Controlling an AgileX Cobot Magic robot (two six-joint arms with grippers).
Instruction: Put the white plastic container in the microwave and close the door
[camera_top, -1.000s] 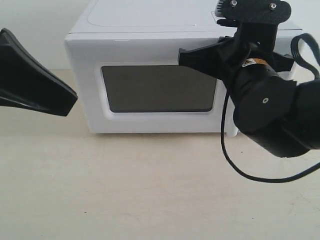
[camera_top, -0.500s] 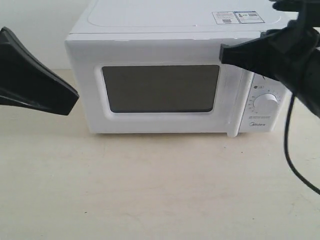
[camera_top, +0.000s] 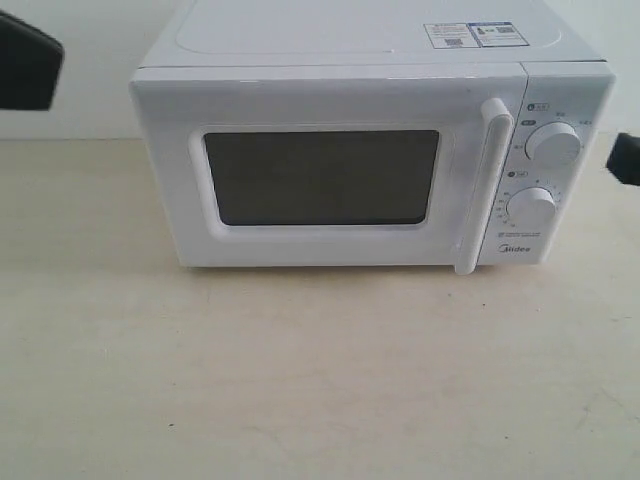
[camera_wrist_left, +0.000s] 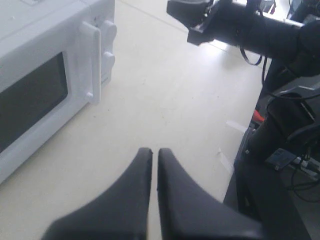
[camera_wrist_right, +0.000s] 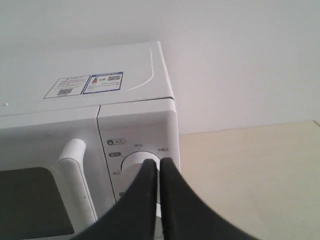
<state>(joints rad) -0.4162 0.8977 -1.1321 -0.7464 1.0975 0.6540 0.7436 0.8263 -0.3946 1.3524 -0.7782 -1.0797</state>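
White microwave (camera_top: 330, 90) sits at the bench's back edge, door (camera_top: 320, 180) shut flush (its dark window shows nothing inside). Left gripper (camera_wrist_left: 154, 151) hangs near the left edge, jaws together, empty. Right gripper (camera_wrist_right: 159, 161) hangs near the right edge, jaws together, facing the upper knob (camera_top: 552, 143).

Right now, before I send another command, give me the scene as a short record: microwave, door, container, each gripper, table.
microwave: white, standing on the table
door: closed, flush with the front
handle: upright, beside the two knobs
container: not visible in any view; the window is too dark to see inside
left gripper: shut, empty, over the table, apart from the microwave
right gripper: shut, empty, off the knob side, apart from the microwave
table: pale, nothing else on the visible part
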